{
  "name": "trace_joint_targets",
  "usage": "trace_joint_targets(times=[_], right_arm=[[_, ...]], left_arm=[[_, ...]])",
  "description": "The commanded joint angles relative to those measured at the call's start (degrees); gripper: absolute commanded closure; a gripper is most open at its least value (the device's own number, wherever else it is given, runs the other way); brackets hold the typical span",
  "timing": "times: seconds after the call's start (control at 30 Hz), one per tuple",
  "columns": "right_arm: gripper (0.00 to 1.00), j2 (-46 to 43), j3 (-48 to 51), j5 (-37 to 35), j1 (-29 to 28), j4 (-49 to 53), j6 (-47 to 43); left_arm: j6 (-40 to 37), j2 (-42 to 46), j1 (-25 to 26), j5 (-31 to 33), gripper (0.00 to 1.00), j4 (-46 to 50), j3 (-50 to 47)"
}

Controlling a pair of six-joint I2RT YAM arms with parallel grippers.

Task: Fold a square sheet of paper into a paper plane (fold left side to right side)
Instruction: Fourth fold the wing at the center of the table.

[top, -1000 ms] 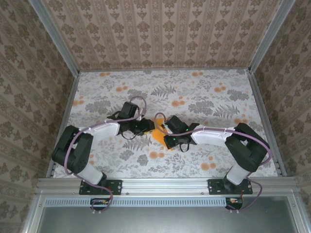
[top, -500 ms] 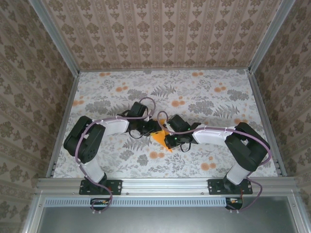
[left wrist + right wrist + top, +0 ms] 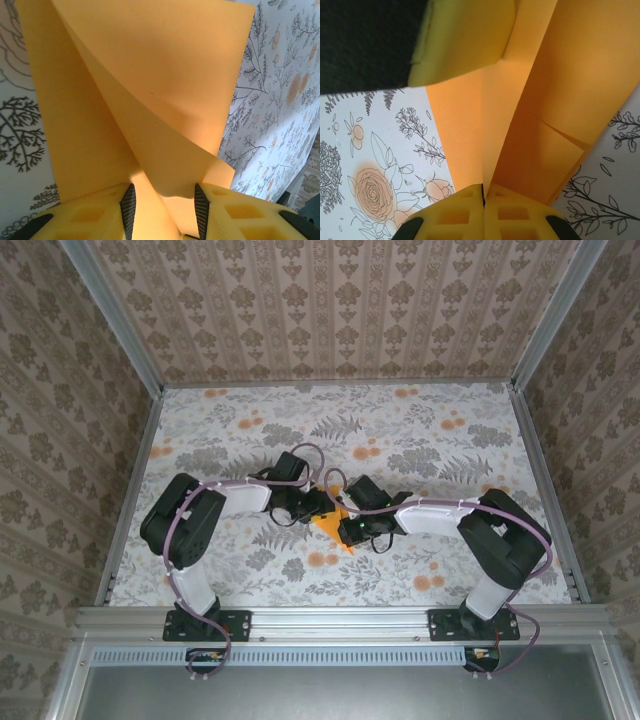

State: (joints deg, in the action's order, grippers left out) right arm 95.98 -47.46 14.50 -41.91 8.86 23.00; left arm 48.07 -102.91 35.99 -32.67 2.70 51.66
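The bright orange sheet of paper (image 3: 330, 526) lies partly folded at the table's middle, a narrow point toward the near edge. My left gripper (image 3: 317, 506) is at its far left edge and my right gripper (image 3: 347, 529) at its right side. In the left wrist view the left gripper (image 3: 165, 201) is open, and a raised flap of the paper (image 3: 150, 90) runs loosely between its dark pads (image 3: 128, 207). In the right wrist view my right gripper (image 3: 484, 188) is shut on an upright fold of the paper (image 3: 560, 100). The left gripper's yellow finger (image 3: 465, 40) hangs over the sheet.
The floral cloth (image 3: 420, 440) covers the whole table, with patterned walls (image 3: 340, 310) behind and at both sides. The metal rail (image 3: 340, 620) with the arm bases runs along the near edge. Both forearms meet close together over the middle.
The left arm has swung right, toward the right gripper, and its jaws have opened a little. The paper has drawn up into a narrower shape. The right gripper stays shut.
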Motion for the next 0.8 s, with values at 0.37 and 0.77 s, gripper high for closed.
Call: trace_joint_targets(times=[0.37, 0.77], right_arm=[[0.69, -4.3, 0.5, 6.3, 2.8, -1.3, 1.5], [0.61, -0.7, 1.8, 19.8, 11.9, -12.4, 9.8]], left_arm=[[0.0, -1.9, 0.3, 2.9, 0.60, 4.1, 1.8], [-0.3, -1.3, 0.4, 3.2, 0.60, 4.5, 2.0]])
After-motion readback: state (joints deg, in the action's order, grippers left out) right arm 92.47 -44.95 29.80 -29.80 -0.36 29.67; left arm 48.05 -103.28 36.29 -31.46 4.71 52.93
